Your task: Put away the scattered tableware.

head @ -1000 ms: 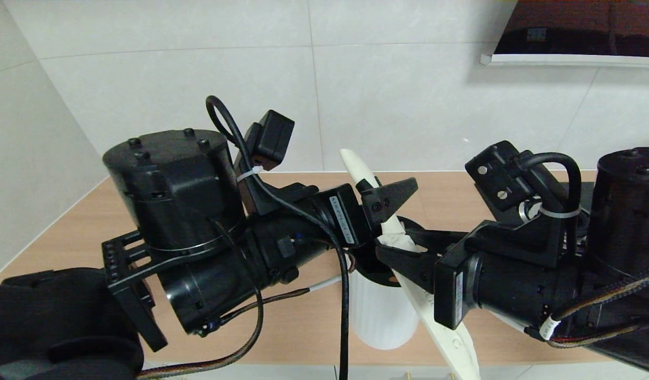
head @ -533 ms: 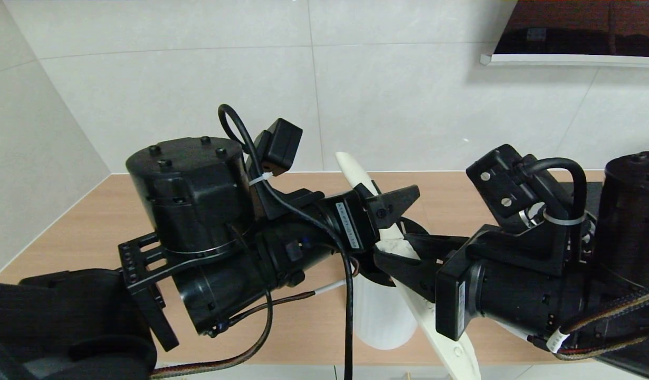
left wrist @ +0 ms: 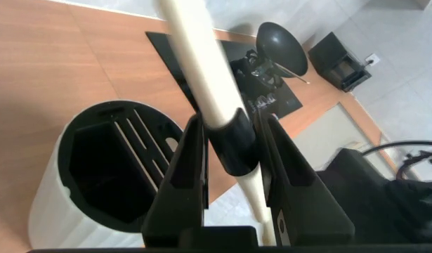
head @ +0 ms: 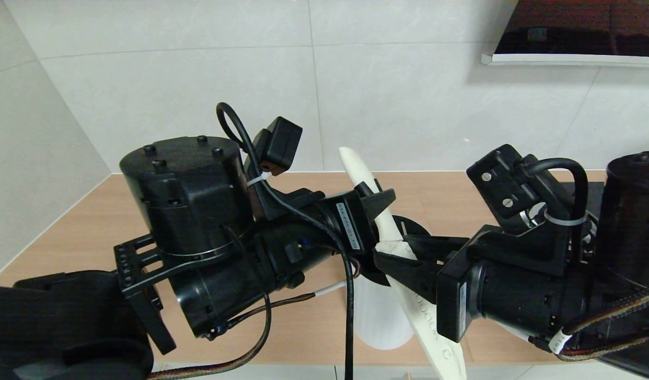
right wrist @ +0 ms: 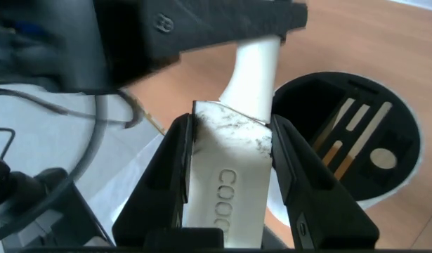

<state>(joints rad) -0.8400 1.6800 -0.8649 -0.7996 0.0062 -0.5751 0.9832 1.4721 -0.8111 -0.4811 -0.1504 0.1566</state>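
Note:
A white spatula (head: 388, 232) hangs tilted above a white utensil holder (head: 380, 322) on the wooden counter. My left gripper (head: 376, 205) is shut on its round handle at a black collar (left wrist: 231, 133). My right gripper (head: 395, 258) is shut on the wide, scuffed neck of the spatula (right wrist: 233, 151), just below the left one. The spatula's blade (head: 440, 343) points down toward me, past the holder's side. In the right wrist view the holder (right wrist: 412, 151) is open and black inside, with its slots empty.
A black cooktop (left wrist: 201, 56) lies on the counter (head: 92, 227) behind the holder, with a dark ladle-like piece (left wrist: 279, 46) on it. A small black box (left wrist: 342, 60) sits on the counter beyond. A dark hood (head: 578, 31) hangs at the upper right.
My left gripper's fingers, spread apart a second ago, have closed onto the spatula's handle. The left arm barely moved. The right gripper kept its hold.

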